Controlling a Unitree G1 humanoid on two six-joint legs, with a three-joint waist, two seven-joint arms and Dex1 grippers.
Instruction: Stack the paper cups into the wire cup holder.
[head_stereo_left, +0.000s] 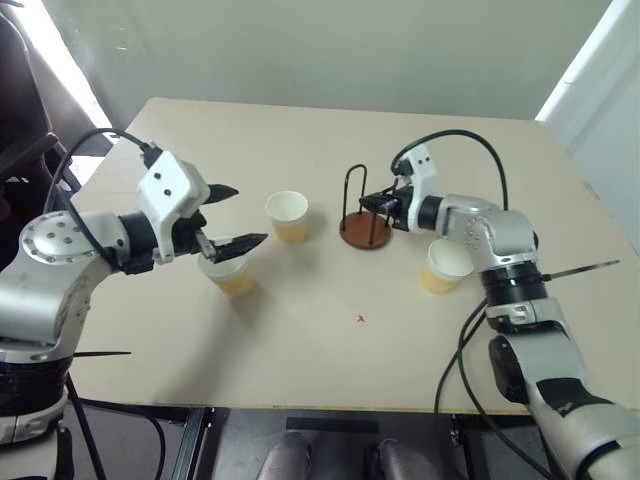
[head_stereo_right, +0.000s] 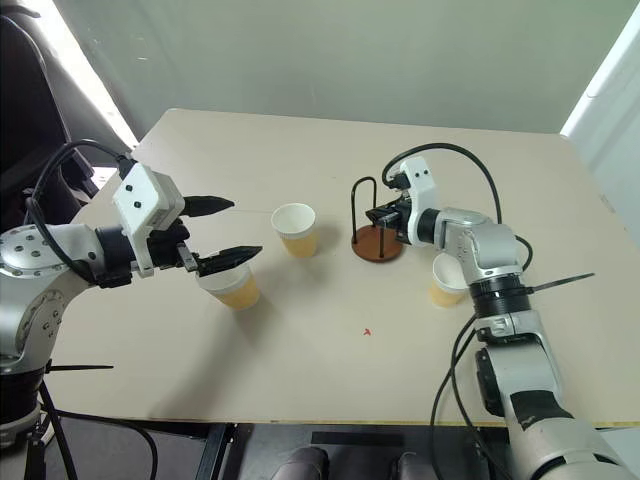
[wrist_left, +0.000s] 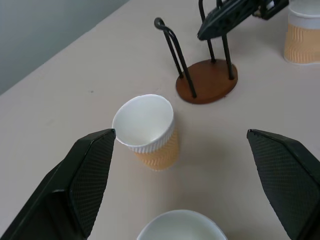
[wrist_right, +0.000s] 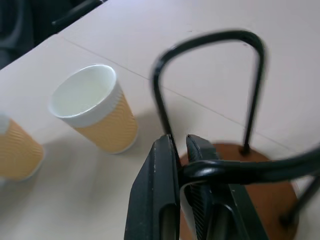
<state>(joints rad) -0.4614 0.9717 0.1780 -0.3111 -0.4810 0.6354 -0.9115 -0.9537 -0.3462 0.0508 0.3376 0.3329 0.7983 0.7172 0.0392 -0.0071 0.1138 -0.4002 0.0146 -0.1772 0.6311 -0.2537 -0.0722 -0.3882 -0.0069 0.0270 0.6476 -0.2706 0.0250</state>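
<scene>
Right gripper (wrist_right: 182, 150) jaws clamped on a loop of the wire cup holder (head_stereo_left: 365, 232), mid-worktop (head_stereo_left: 330, 370).
Left gripper (head_stereo_left: 232, 215) jaws apart over one ribbed paper cup (head_stereo_left: 230, 272); second cup (head_stereo_left: 288, 216) beside the holder, third (head_stereo_left: 440, 268) under the right forearm. Bare front edge.

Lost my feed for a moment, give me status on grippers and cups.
Right gripper shut on wire cup holder. Left gripper open, above nearest paper cup. Holder empty; three cups upright on table. Nothing in the way.
</scene>
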